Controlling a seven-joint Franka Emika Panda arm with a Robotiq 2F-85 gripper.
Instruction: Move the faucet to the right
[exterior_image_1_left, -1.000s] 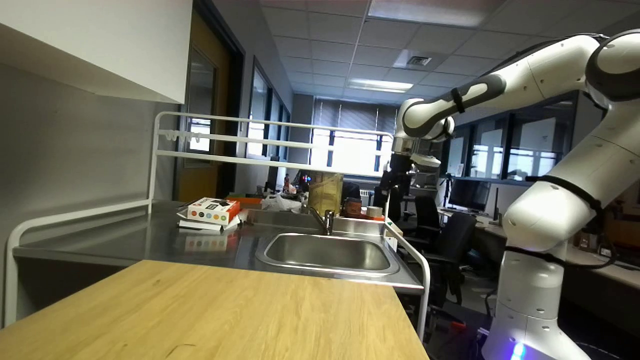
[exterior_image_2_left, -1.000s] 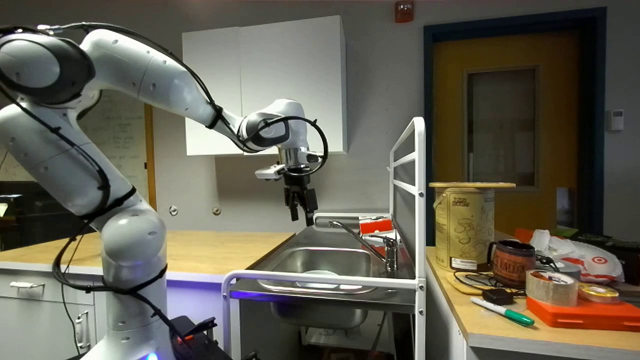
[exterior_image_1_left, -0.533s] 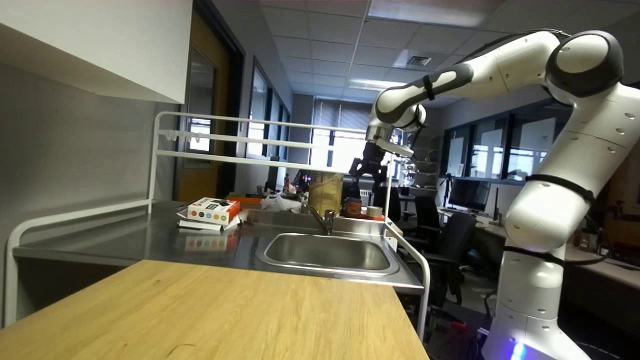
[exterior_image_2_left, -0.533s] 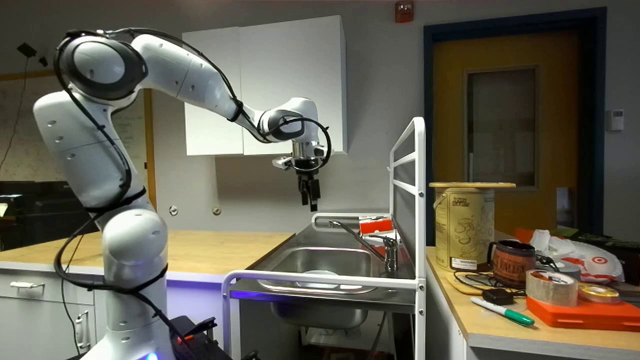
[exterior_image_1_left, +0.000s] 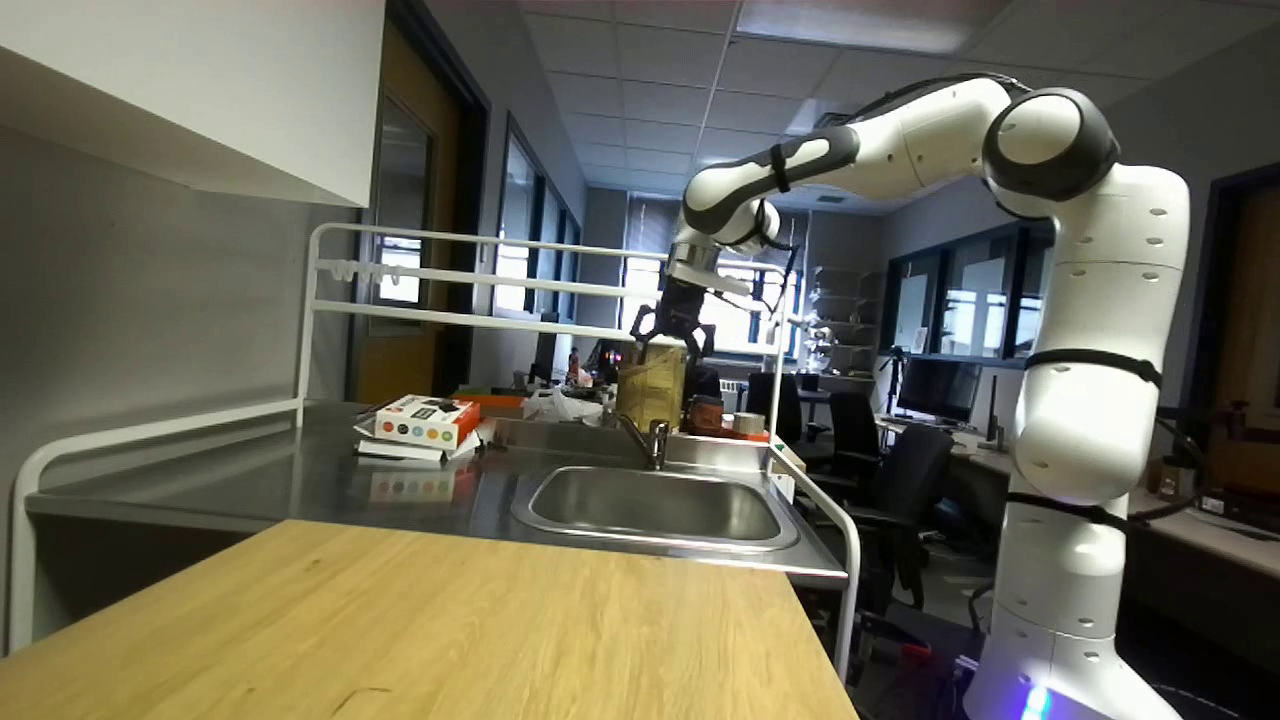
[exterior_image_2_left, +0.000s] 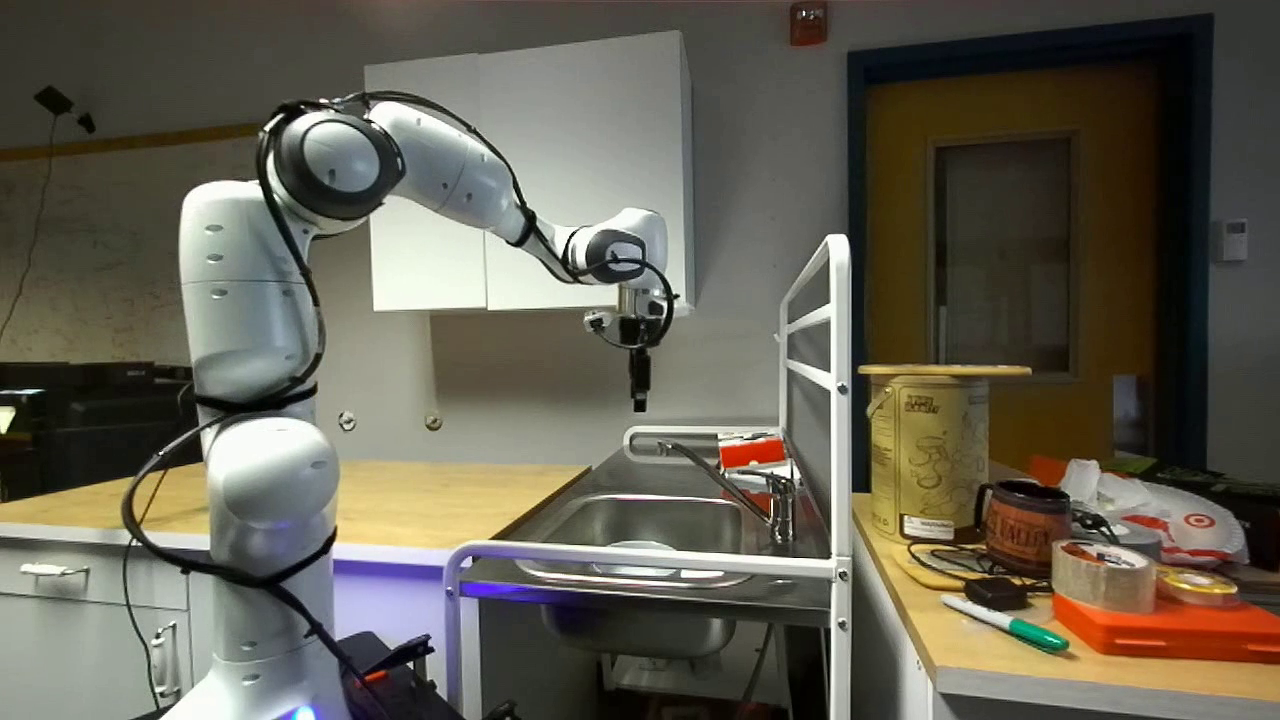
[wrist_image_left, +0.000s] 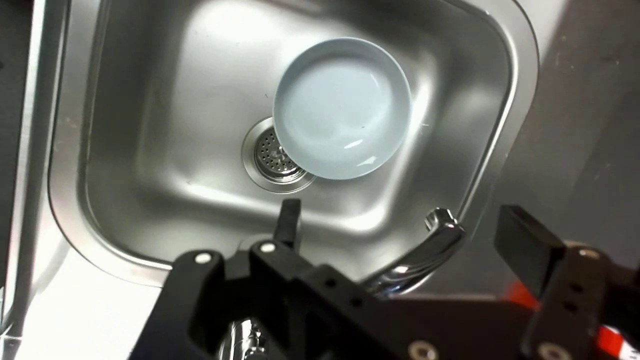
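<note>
In an exterior view the glossy steel desk (exterior_image_1_left: 330, 490) carries the sink basin (exterior_image_1_left: 650, 502); a pale wooden worktop (exterior_image_1_left: 430, 620) lies at its 7 o'clock, a grey wall (exterior_image_1_left: 150, 270) at 10, a bright window (exterior_image_1_left: 640, 274) at 12. The faucet (exterior_image_1_left: 657, 445) stands at the basin's 12 o'clock, small and brownish-dark here, gleaming chrome in the wrist view, its spout slanting toward 2 o'clock there. The gripper (wrist_image_left: 407, 232) hangs above and apart from it in both exterior views, jaws spread wide, nothing held
</note>
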